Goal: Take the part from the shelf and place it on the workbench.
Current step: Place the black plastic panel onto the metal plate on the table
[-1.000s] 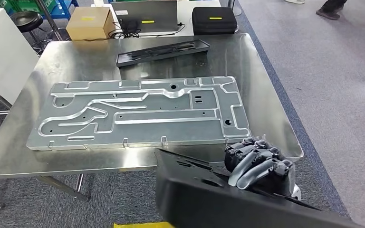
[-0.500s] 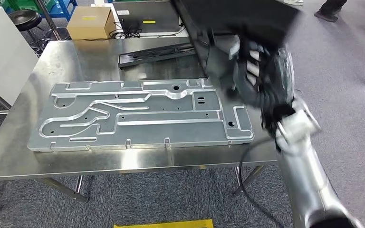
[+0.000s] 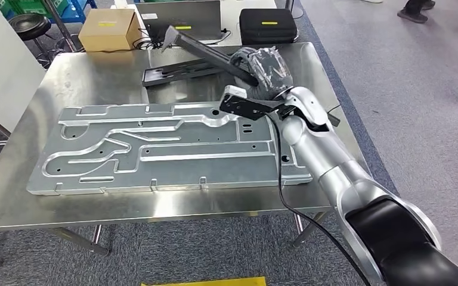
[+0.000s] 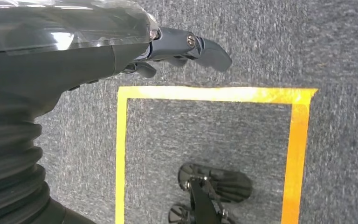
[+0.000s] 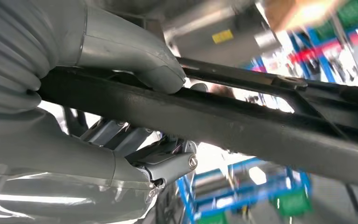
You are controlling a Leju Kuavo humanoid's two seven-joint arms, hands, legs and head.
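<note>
While your right hand (image 3: pixel 261 67) grips the black part (image 3: pixel 206 49) tilted over the desk (image 3: pixel 83 77), level it beside the far part (image 3: pixel 179 70) before letting go; left hand (image 4: pixel 168 46) hangs loose, fingers apart.

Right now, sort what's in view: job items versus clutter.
Job: black part held by the right hand; steel workbench.
Lying about: aluminium plate, second black part, cardboard box, black case.

Silver arm (image 3: pixel 328 155), black cable (image 3: pixel 286 196), dark hand (image 3: pixel 265 68).

Head view overlooks workbench (image 3: pixel 95 71); wrist views sit close.
</note>
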